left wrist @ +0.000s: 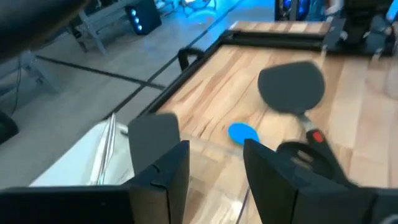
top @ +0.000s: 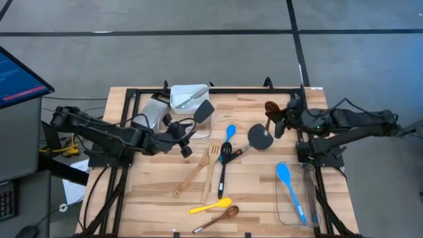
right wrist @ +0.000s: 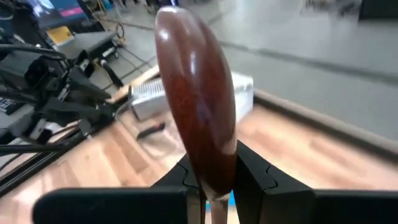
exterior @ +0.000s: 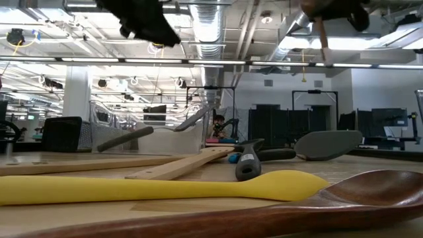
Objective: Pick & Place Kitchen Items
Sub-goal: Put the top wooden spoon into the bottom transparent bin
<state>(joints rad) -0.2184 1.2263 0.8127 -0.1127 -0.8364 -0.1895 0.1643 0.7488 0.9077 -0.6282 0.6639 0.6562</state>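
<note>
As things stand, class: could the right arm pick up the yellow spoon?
Probably not yet: the right gripper is shut on a dark wooden spoon, and the yellow spoon lies far off near the table's front.

The desk (top: 264, 198) carries two clear tubs, one (top: 177, 99) at its back edge and one (top: 310, 198) at its right edge. The blue spoon comes twice: one (top: 230, 132) mid-desk, one (top: 291, 188) in the right-edge tub. The dark wooden spoon comes twice: one (top: 271, 109) above the desk's back, one (top: 221, 215) at its front. There is one yellow spoon (top: 208, 206), two light wooden utensils (top: 213, 158) (top: 188, 182), two dark spatulas (top: 203, 111) (top: 260, 137) and one black long-handled utensil (top: 223, 168). Two arms work over the desk, with a left end effector (left wrist: 214, 168) and a right end effector (right wrist: 217, 180).
</note>
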